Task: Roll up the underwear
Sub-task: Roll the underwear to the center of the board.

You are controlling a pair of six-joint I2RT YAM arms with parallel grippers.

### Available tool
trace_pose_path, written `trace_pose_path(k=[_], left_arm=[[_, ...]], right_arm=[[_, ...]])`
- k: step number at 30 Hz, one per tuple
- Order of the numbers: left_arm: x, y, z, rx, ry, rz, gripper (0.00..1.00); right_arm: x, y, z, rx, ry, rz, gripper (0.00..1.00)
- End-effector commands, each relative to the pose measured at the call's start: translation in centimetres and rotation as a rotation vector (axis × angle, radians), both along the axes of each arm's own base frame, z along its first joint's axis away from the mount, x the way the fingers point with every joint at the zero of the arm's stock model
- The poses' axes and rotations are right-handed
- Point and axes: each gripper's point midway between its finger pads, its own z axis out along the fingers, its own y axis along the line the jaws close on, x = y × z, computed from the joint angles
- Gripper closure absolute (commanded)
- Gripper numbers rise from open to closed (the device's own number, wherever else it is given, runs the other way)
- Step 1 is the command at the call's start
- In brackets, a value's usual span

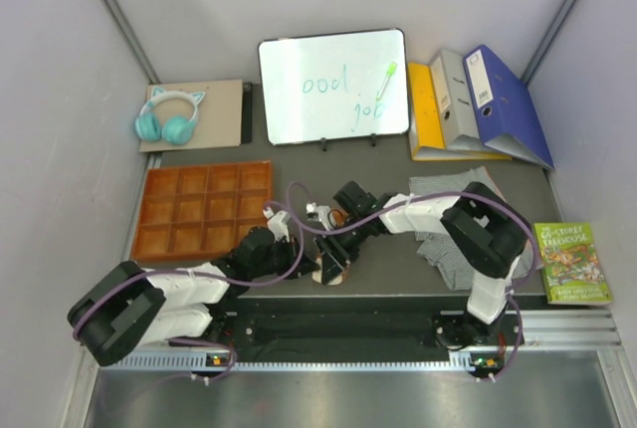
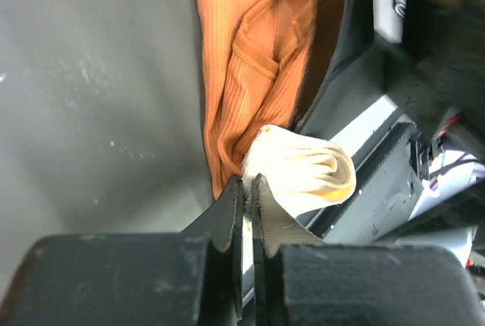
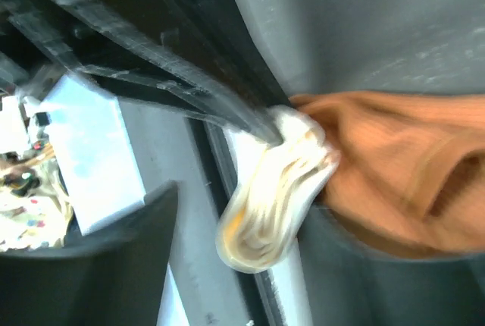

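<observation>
The rust-orange briefs [image 2: 250,61] lie at the table's near edge between both arms, and a small part shows in the top view [image 1: 330,275]. Their cream waistband [image 2: 303,170] is bunched into folds. My left gripper [image 2: 250,186] is shut on the waistband's edge; in the top view it sits at the briefs' left [image 1: 318,271]. My right gripper [image 3: 250,222] is open, with the bunched waistband [image 3: 273,197] between its wide-apart fingers and the orange cloth [image 3: 394,167] beside it; from above it is right over the briefs [image 1: 333,247]. The striped boxer shorts [image 1: 443,187] lie flat, partly under the right arm.
An orange compartment tray [image 1: 149,211] sits at the left. A whiteboard [image 1: 333,87], headphones [image 1: 169,116] and binders [image 1: 478,105] stand at the back. A book [image 1: 571,263] lies at the right edge. The table's front rail [image 3: 265,296] runs right beside the briefs.
</observation>
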Motion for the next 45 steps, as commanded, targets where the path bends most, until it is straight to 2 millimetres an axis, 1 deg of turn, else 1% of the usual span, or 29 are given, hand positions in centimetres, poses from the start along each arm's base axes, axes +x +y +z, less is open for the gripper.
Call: trace_pose_path(k=[1,2,3,4,6,7,8,9,10,12,13,15,16,18,19,20,23,29,31,33,34,35,37,39,40,42,43,44,45], left_arm=[[1.4,1.2,-1.5,0.098,0.037,0.105,1.00],[1.6,1.2,-1.5,0.101,0.045,0.117,1.00],[1.7,1.3,-1.6,0.110,0.053,0.128,1.00],[1.7,1.4,-1.8,0.119,0.076,0.144,1.00],[1.7,1.2,-2.0,0.121,0.100,0.150,1.00],[1.8,1.1,-1.9,0.113,0.115,0.161,1.00],[1.8,1.0,-1.8,0.107,0.123,0.166,1.00],[1.9,1.0,-2.0,0.106,0.142,0.179,1.00],[1.8,0.9,-2.1,0.106,0.150,0.182,1.00],[1.9,0.8,-2.2,0.107,0.163,0.191,1.00],[1.9,0.8,-2.2,0.104,0.168,0.196,1.00],[2.0,0.8,-2.2,0.102,0.175,0.206,1.00],[2.0,0.8,-2.2,0.099,0.180,0.210,1.00],[2.0,0.7,-2.2,0.093,0.185,0.217,1.00],[2.1,0.8,-2.2,0.092,0.187,0.222,1.00],[2.0,0.7,-2.2,0.090,0.189,0.221,1.00],[2.0,0.7,-2.1,0.086,0.193,0.221,1.00],[2.1,0.5,-2.0,0.075,0.202,0.231,1.00],[2.1,0.5,-1.9,0.071,0.202,0.233,1.00],[2.1,0.5,-1.9,0.069,0.203,0.236,1.00],[2.1,0.6,-1.9,0.070,0.205,0.239,1.00],[2.1,0.5,-1.9,0.069,0.203,0.238,1.00],[2.1,0.6,-1.9,0.071,0.203,0.243,1.00],[2.3,0.6,-1.7,0.068,0.199,0.247,1.00],[2.4,0.3,-1.4,0.060,0.195,0.245,1.00],[2.6,0.1,-1.1,0.051,0.188,0.239,1.00],[2.8,-0.2,-0.6,0.043,0.181,0.233,0.98],[2.9,-0.3,-0.3,0.041,0.174,0.230,0.87],[3.0,-0.3,-0.1,0.037,0.169,0.229,0.82]], right_arm=[[4.0,-1.3,2.4,-0.037,-0.168,-0.126,0.28],[4.1,-1.6,2.9,-0.045,-0.182,-0.139,0.20],[4.2,-1.9,3.3,-0.056,-0.190,-0.159,0.16],[4.5,-2.4,4.1,-0.068,-0.220,-0.206,0.14],[4.8,-2.9,4.8,-0.074,-0.242,-0.258,0.11],[4.8,-3.6,4.1,-0.112,-0.232,-0.318,0.10],[4.8,-3.9,4.6,-0.106,-0.238,-0.352,0.10],[4.7,-4.1,4.4,-0.109,-0.230,-0.381,0.09],[4.3,-4.4,3.4,-0.118,-0.192,-0.437,0.09],[3.9,-4.3,3.1,-0.083,-0.163,-0.483,0.10],[3.6,-4.5,2.3,-0.065,-0.137,-0.531,0.10],[3.4,-4.7,2.0,-0.040,-0.126,-0.572,0.10],[3.1,-5.1,1.4,-0.042,-0.109,-0.609,0.10],[3.5,-4.8,1.9,0.008,-0.126,-0.633,0.10],[3.6,-5.1,1.5,0.001,-0.131,-0.651,0.10],[3.9,-4.9,1.7,0.015,-0.143,-0.657,0.10],[4.1,-5.0,0.9,0.002,-0.147,-0.666,0.12],[3.2,-4.5,-1.2,-0.043,-0.115,-0.651,0.18],[2.7,-4.1,-1.6,-0.056,-0.121,-0.639,0.20],[2.9,-4.1,-2.2,-0.093,-0.136,-0.654,0.26],[2.5,-4.6,-2.9,-0.140,-0.131,-0.653,0.30],[2.5,-4.8,-3.2,-0.160,-0.131,-0.660,0.36],[2.5,-5.7,-4.0,-0.215,-0.138,-0.681,0.43],[2.6,-6.2,-4.4,-0.240,-0.147,-0.692,0.47],[2.5,-6.5,-4.6,-0.257,-0.146,-0.696,0.58],[2.6,-6.8,-4.8,-0.273,-0.155,-0.702,0.71],[2.5,-7.2,-5.1,-0.301,-0.154,-0.704,0.86],[2.5,-7.4,-5.2,-0.317,-0.156,-0.706,0.92],[2.8,-7.4,-5.2,-0.330,-0.169,-0.706,0.97]])
